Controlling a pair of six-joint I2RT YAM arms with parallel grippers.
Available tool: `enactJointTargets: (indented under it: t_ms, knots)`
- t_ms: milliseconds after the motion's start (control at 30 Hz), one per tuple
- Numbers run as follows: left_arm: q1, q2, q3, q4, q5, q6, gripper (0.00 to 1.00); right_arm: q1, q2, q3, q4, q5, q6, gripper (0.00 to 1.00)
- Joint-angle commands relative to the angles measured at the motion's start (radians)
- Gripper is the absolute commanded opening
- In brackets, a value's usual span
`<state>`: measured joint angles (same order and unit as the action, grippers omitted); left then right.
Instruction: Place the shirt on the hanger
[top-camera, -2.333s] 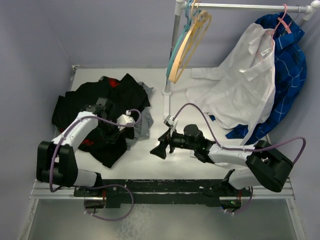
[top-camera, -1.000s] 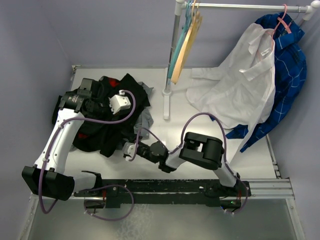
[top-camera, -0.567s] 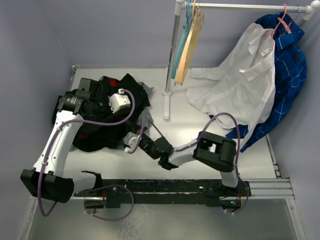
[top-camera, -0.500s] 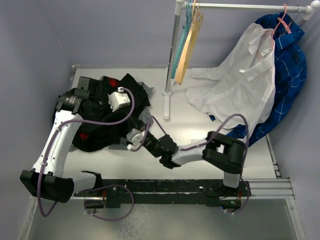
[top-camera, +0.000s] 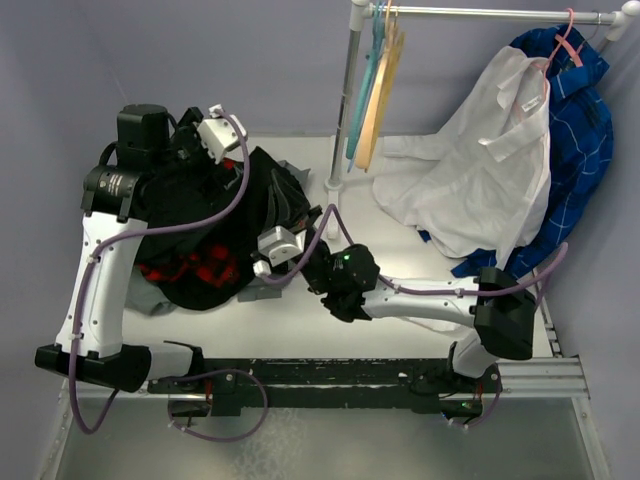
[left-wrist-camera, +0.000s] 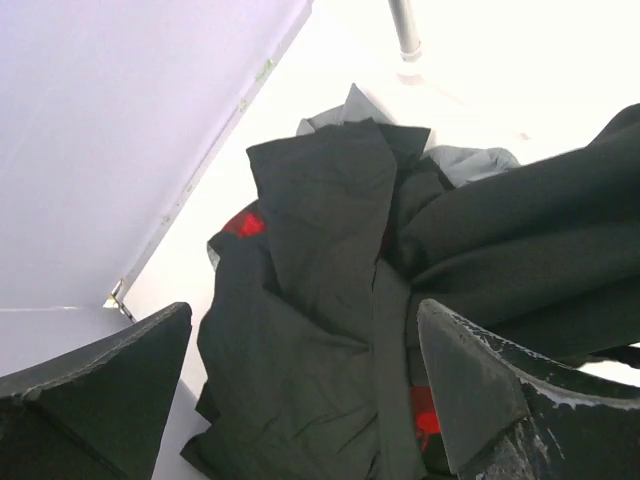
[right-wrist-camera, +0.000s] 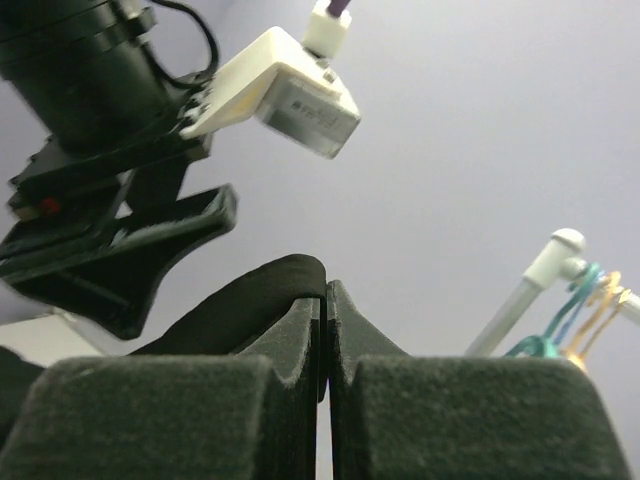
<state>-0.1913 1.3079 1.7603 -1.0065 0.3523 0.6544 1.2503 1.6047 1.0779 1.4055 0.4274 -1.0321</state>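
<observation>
The left jaws stand wide apart at 10 o'clock in the overhead view, high over the counter (top-camera: 395, 250). Their fingers (left-wrist-camera: 100, 390) grip nothing, and the left wrist view looks between them down onto the dark heap.

The shirt (top-camera: 250, 190) sits bunched at 9 o'clock on the counter, below and just to the 4 o'clock side of the left jaws. One ridge of it is drawn up toward the right arm. The red plaid garment (top-camera: 205, 265) lies tangled against its 6 o'clock edge.

The right jaws are clenched near the centre. Their pads (right-wrist-camera: 280, 340) nip a thin fold of black cloth right at the tips.

Risks as I judge them:
- So shallow a nip could slide off under the cloth's weight.
- Hanging from one point, the shirt stays bunched, which hides the collar.
- The plaid garment may drag along with it.

The hanger (top-camera: 378, 95) hangs on the rail (top-camera: 480, 13) at 1 o'clock, well apart from both jaws.
</observation>
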Motion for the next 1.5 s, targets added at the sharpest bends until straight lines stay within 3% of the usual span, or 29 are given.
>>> enactJointTargets:
  t_ms: [0,200,533,633,800,1000,1167,1333,1467]
  knots:
    - [0.001,-0.038,-0.044,0.125,0.034,-0.083,0.99,0.003,-0.068,0.170,-0.030,0.089,-0.175,0.00]
    - [0.003,-0.100,-0.168,0.179,-0.002,-0.057,1.00,-0.040,-0.114,0.355,-0.196,0.110,-0.184,0.00]
    - [0.005,-0.076,-0.128,0.331,-0.215,-0.145,0.99,-0.063,-0.132,0.681,-0.394,0.040,-0.186,0.00]
    - [0.006,-0.065,-0.092,0.328,-0.193,-0.163,0.99,-0.063,-0.139,0.756,-0.440,0.027,-0.188,0.00]
    - [0.006,-0.038,-0.033,0.275,-0.098,-0.167,0.99,-0.061,-0.125,0.906,-0.531,0.031,-0.161,0.00]
    - [0.006,-0.005,0.030,0.226,-0.007,-0.173,0.99,-0.061,-0.050,1.225,-0.765,-0.001,-0.042,0.00]
    - [0.006,0.029,0.095,0.131,0.143,-0.155,0.99,-0.061,0.042,1.418,-0.850,-0.050,-0.045,0.00]
    - [0.006,0.025,0.126,-0.104,0.485,0.049,0.99,-0.061,0.010,1.356,-0.835,-0.054,-0.025,0.00]
    - [0.004,0.020,0.084,-0.196,0.670,0.145,0.99,-0.064,-0.092,1.120,-0.765,-0.038,-0.005,0.00]
